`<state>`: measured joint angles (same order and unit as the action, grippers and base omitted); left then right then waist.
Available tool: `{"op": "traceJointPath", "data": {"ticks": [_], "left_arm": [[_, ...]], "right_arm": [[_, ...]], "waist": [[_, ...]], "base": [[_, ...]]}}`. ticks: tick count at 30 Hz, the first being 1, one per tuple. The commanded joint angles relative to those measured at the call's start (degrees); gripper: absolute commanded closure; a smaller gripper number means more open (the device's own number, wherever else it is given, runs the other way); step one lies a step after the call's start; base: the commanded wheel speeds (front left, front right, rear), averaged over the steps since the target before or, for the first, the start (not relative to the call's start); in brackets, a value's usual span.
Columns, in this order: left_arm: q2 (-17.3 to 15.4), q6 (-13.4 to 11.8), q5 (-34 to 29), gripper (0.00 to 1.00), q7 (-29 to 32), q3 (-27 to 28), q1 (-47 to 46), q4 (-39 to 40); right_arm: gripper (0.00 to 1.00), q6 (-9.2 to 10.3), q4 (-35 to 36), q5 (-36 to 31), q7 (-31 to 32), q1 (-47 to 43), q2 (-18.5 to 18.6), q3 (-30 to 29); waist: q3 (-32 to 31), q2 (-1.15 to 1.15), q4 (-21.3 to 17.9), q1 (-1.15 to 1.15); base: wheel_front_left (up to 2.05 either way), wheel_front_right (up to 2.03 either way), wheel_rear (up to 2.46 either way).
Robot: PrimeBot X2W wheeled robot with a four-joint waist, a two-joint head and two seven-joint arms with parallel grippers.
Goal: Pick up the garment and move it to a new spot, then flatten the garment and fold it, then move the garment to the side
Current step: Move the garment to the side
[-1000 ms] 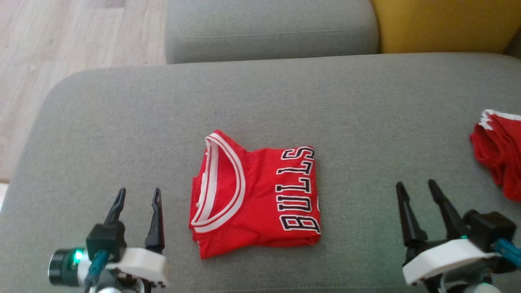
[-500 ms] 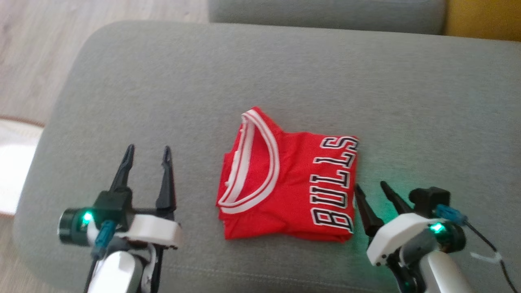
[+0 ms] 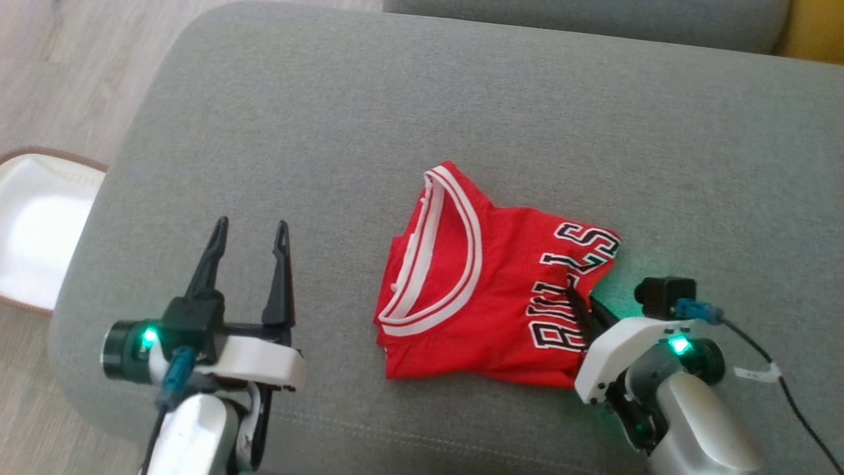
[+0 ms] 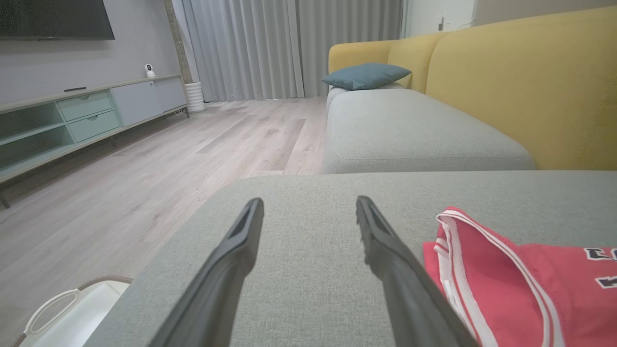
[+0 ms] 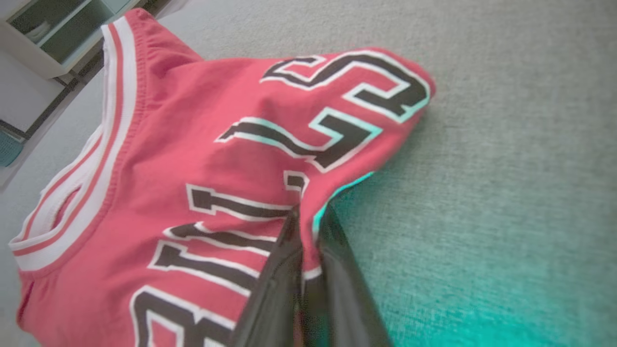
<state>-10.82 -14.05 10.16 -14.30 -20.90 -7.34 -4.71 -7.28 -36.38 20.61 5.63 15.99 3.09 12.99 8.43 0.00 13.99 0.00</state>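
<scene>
The garment [image 3: 488, 290] is a folded red jersey with white neck trim and black lettering, lying on the grey cushion [image 3: 422, 119]. My right gripper [image 3: 579, 298] is shut on the garment's right edge, pinching the fabric among the letters; in the right wrist view the two fingers meet on that edge of the garment [image 5: 202, 159], with the right gripper [image 5: 308, 217] clamped over it. To the left of the garment my left gripper [image 3: 250, 231] stands open above bare cushion, holding nothing. The left wrist view has the left gripper [image 4: 308, 207] open and the garment [image 4: 520, 284] at its lower right.
A white basket [image 3: 33, 231] with a brown rim stands on the wooden floor [image 3: 66, 59] left of the cushion. Behind lie another grey seat [image 4: 414, 130], a yellow sofa back [image 4: 525, 82] and a blue pillow [image 4: 366, 75]. A low TV cabinet [image 4: 72, 120] lines the far wall.
The camera has shifted, sliding the scene. My right gripper has reached in to the garment's right edge and shut on it, puckering the fabric. The left gripper stays open.
</scene>
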Motion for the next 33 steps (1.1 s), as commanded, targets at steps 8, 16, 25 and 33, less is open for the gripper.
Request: {"op": "traceJointPath", "data": {"ticks": [8,16,25,33], "left_arm": [[-0.9,0.5,-1.3,0.00,-0.7,3.9,-1.3,3.1],[-0.9,1.3,-2.2,0.00,-0.7,4.0,-1.2,4.2],[-1.0,2.5,-3.1,0.00,-0.7,2.7,-3.1,4.4],[-1.8,3.8,-4.4,0.00,-0.3,1.2,-6.9,4.3]], "right_arm": [[1.00,-0.21,5.4,-4.6,-2.4,-0.5,0.0,0.5],[1.00,-0.21,13.8,-6.8,0.3,-1.3,3.4,-1.6],[1.00,-0.21,16.1,-6.4,0.8,1.8,7.3,-4.4],[1.00,-0.21,15.3,-6.4,-1.9,9.6,10.4,-5.4]], "waist": [[0.2,0.00,-6.2,0.00],[0.5,0.00,-18.0,0.00],[3.3,0.00,-26.5,0.00],[7.7,0.00,-30.8,0.00]], "base": [[0.00,0.00,0.00],[0.00,0.00,0.00],[0.00,0.00,0.00],[0.00,0.00,0.00]]}}
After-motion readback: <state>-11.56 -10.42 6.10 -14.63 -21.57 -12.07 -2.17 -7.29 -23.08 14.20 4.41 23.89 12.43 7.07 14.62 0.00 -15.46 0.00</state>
